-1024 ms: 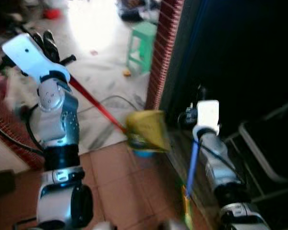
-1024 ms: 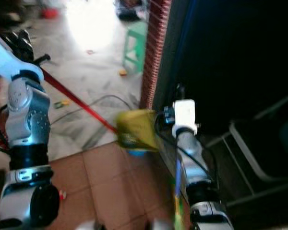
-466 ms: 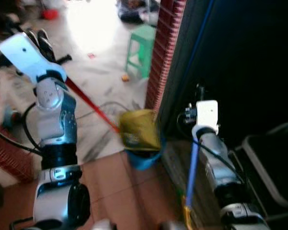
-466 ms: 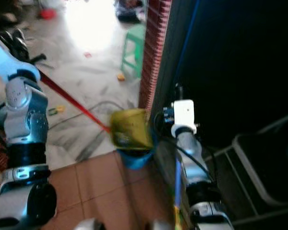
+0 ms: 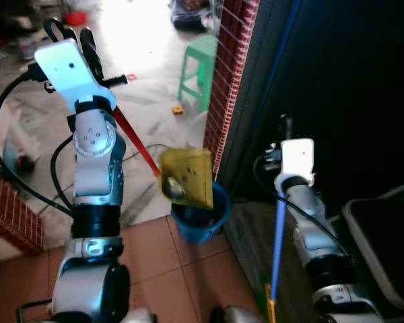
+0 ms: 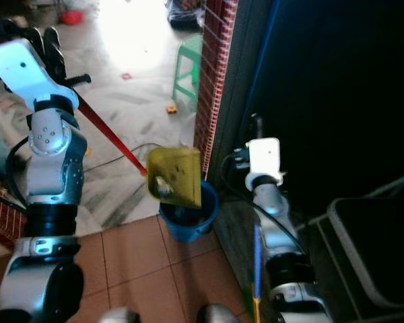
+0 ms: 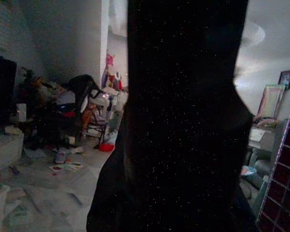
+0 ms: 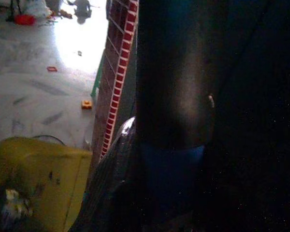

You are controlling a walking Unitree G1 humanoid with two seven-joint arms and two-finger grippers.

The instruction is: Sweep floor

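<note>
Premises: a lived-in private home, untidy. The floor changes from pale marbled stone [image 5: 148, 74] in a bright room to terracotta tiles [image 5: 188, 269] in the foreground, divided by a red brick pillar [image 5: 225, 74]. A green plastic stool [image 5: 200, 64] stands beside the pillar, with a small yellow toy block [image 5: 178, 109] and scraps of litter on the stone nearby. A blue bucket [image 5: 200, 219] sits at the pillar's foot. The left wrist view shows a cluttered living area: a chair heaped with clothes and bags [image 7: 82, 111], papers strewn over the floor [image 7: 63, 166], a framed picture [image 7: 268, 99] against the far wall and a red bowl [image 7: 106, 146].
</note>
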